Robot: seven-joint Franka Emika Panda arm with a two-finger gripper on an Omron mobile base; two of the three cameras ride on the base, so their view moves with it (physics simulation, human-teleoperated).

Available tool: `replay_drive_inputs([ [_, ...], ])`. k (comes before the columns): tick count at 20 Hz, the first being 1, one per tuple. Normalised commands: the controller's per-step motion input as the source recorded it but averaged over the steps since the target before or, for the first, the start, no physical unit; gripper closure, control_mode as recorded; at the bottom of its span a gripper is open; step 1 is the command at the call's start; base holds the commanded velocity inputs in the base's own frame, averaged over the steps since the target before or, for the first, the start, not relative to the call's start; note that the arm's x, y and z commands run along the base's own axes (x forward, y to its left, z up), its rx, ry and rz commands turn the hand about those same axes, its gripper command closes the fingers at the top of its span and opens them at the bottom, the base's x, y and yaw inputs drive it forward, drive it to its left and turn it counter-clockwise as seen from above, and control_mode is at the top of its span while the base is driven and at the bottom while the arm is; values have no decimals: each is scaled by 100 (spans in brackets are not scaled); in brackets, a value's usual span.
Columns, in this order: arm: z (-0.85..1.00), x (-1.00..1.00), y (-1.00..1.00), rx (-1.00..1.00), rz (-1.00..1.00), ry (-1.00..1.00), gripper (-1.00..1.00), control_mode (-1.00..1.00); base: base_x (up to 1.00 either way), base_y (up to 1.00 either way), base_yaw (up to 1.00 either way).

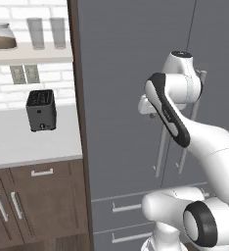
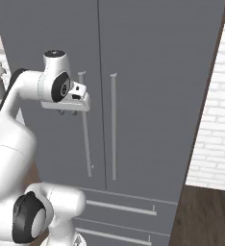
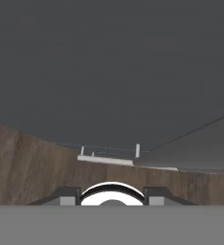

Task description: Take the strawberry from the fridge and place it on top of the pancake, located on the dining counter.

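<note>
While the fridge (image 2: pixel 148 96) stands with both doors closed, my pincer (image 2: pixel 68 112) hangs just beside its left handle (image 2: pixel 85 125), whether apart or together I cannot tell.

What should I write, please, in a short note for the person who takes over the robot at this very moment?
Gripper: raised beside the left door handle of the fridge, pointing downward, holding nothing. Whether its fingers are open or shut cannot be told.
Fridge: both doors are shut, and so are the drawers below.
Strawberry: presumably inside the fridge, behind the shut doors.
Done: the robot stands in front of the fridge with the hand near the handle.
Left: grip the handle, open the door, take the strawberry, drive to the dining counter and place it on the pancake.
</note>
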Motion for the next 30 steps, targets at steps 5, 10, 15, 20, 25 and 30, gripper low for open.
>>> replay_drive_inputs([
  [5,0,0,0,0,0,0,-100,100,-5,0,0],
  [10,0,0,0,0,0,0,-100,100,-38,-6,0],
  [15,0,0,0,0,0,0,-100,100,-48,-28,-2],
  [20,0,0,0,0,0,0,-100,100,-30,-43,-5],
  [25,0,0,0,0,0,0,-100,100,-13,-50,-6],
  [30,0,0,0,0,0,0,-100,100,0,-8,-1],
])
